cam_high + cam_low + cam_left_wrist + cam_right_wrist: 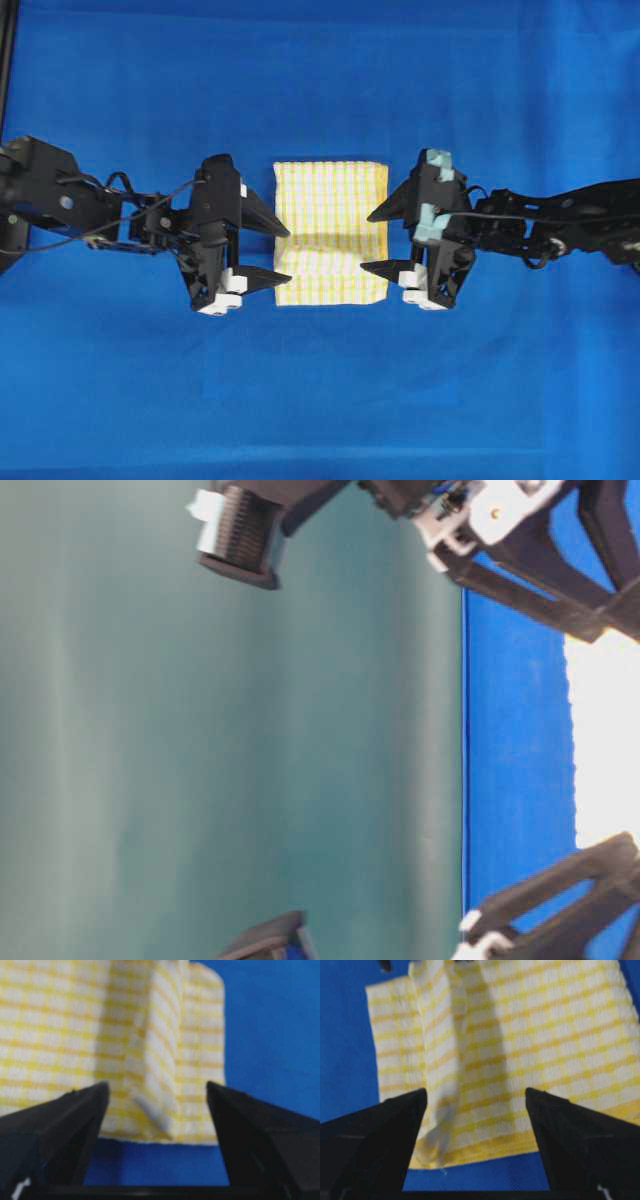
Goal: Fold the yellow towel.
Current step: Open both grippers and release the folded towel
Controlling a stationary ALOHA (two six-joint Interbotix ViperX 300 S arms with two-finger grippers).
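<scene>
The yellow towel (330,205) lies spread out on the blue table covering (320,400), between the two arms. A raised crease (330,248) runs across its near half. My left gripper (287,250) stands open at the towel's left edge, fingertips level with the crease. At the right edge my right gripper (367,241) is open too. In the left wrist view the towel (60,1035) shows a standing fold beyond the open gripper (156,1090). The right wrist view has the towel (545,1035) with a lifted flap ahead of the open gripper (475,1092). Neither gripper holds cloth.
The blue covering (520,80) spreads on all sides of the towel. In the table-level view a green wall (200,740) fills the left, and the towel (605,740) is a washed-out patch between black fingers (530,580).
</scene>
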